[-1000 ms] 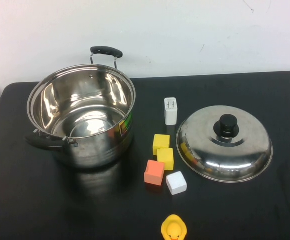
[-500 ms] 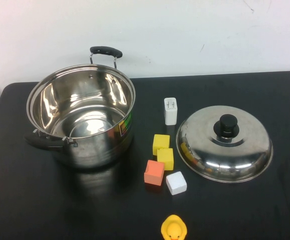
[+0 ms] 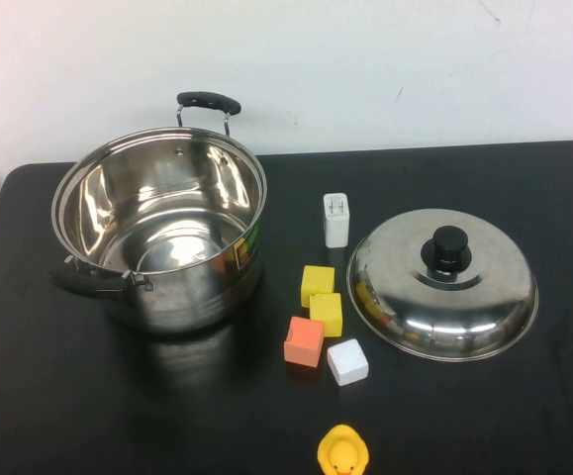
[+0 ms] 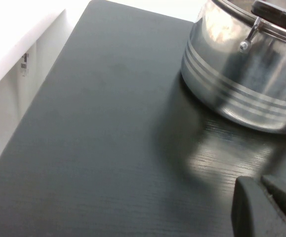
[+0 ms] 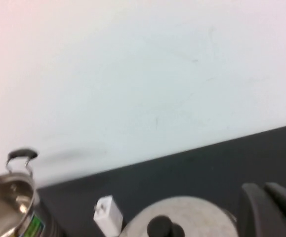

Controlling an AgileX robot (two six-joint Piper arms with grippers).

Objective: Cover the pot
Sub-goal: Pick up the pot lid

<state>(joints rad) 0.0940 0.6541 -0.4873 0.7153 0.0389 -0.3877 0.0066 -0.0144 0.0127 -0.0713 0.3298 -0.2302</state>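
pot (image 3: 159, 228): sitting upright at left-centre of the high view, mouth facing up, empty; axis vertical, its two black handles lining up from lower left to upper right. Likely heavy, stiff and slick-walled; it needs no moving.
lid (image 3: 443, 285): lying dome-up at right-centre, well apart from the pot, so the pot is still waiting to be covered. Polished steel, probably slippery and clangy; the black knob (image 3: 449, 247) pointing up looks like the only sane grip.
left gripper (image 4: 268, 207): hanging near the pot's wall in its wrist view; jaws shut.
right gripper (image 5: 271, 210): hovering near the lid, holding nothing; jaws shut.
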